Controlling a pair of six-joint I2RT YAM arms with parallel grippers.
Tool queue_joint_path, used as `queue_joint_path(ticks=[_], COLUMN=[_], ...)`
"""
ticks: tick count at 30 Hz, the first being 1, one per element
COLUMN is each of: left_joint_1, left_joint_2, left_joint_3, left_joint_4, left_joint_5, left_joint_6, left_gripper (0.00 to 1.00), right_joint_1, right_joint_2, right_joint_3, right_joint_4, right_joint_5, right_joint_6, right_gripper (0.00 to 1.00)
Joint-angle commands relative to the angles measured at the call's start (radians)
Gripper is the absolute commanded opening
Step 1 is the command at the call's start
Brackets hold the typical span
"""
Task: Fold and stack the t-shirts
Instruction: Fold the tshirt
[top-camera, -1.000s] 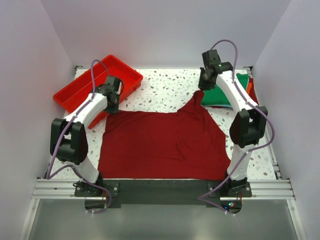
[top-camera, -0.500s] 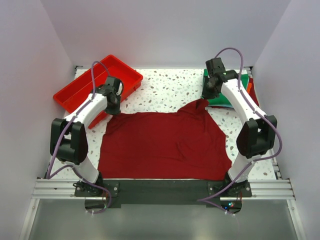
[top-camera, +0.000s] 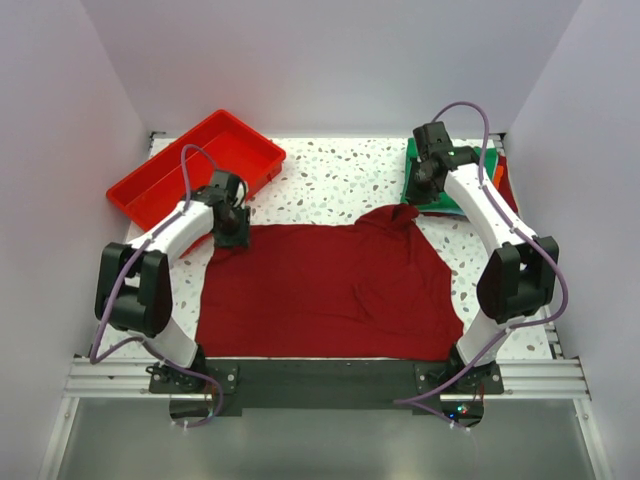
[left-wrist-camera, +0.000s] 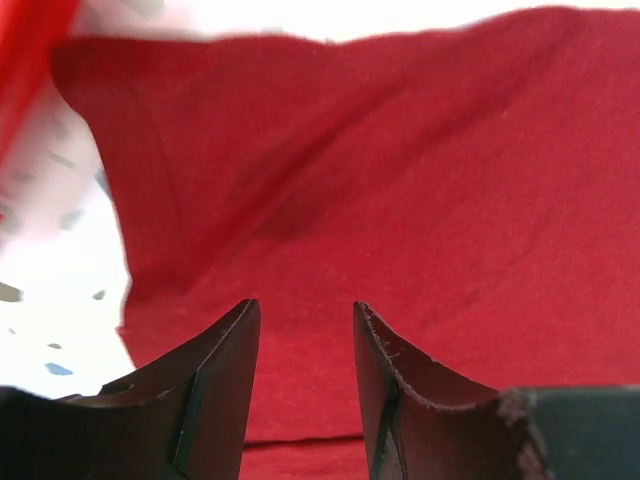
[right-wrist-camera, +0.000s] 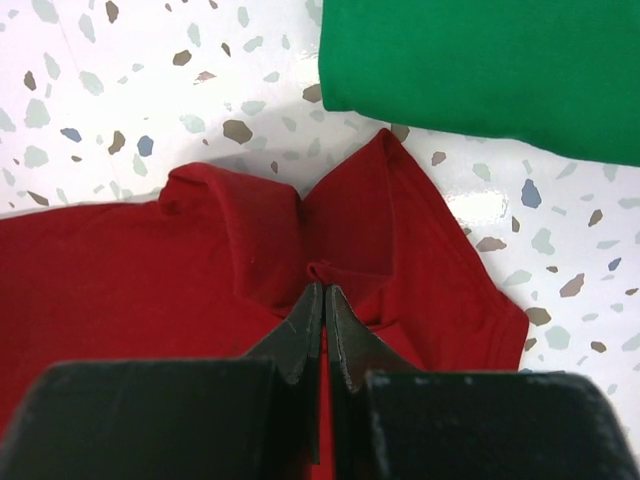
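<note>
We have the right gripper (right-wrist-camera: 322, 292) pinched shut on a small fold of the maroon t-shirt (top-camera: 330, 285) at its far right corner. The left gripper (left-wrist-camera: 305, 320) hangs part open low over the far left corner, gripping nothing. We should seat the left fingers on that edge, close firmly, then carry both corners evenly so the fold stays square. The shirt lies spread on the speckled table (top-camera: 340, 180), mostly flat, bunched at the pinch, just beside the folded green t-shirt (right-wrist-camera: 480, 70).
</note>
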Motion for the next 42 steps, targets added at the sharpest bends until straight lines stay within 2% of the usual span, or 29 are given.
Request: queue_joint_path(ticks=[1, 11, 14, 31, 42], left_joint_1=[0.004, 0.006, 0.006, -0.017, -0.058], left_joint_2=[-0.035, 0.013, 0.040, 0.115, 0.008], left_joint_3=[-0.031, 0.009, 0.009, -0.037, -0.003], left_joint_4=[0.080, 0.132, 0.155, 0.226, 0.146], left_joint_5=[0.033, -0.209, -0.232, -0.214, -0.220], left_joint_6=[-0.061, -0.106, -0.087, -0.052, -0.121], left_gripper=[0.46, 0.47, 0.48, 0.48, 0.50], right_joint_1=[-0.001, -0.002, -0.002, -0.012, -0.025], right_joint_2=[-0.049, -0.047, -0.049, -0.182, -0.332], right_joint_3=[-0.001, -0.001, 0.002, -0.139, -0.203], right_joint_4=[0.031, 0.028, 0.015, -0.025, -0.113], right_joint_5=[-0.008, -0.014, -0.002, 0.041, 0.055], right_joint_6=[0.012, 0.007, 0.009, 0.052, 0.061], right_gripper=[0.00, 0.00, 0.00, 0.00, 0.00])
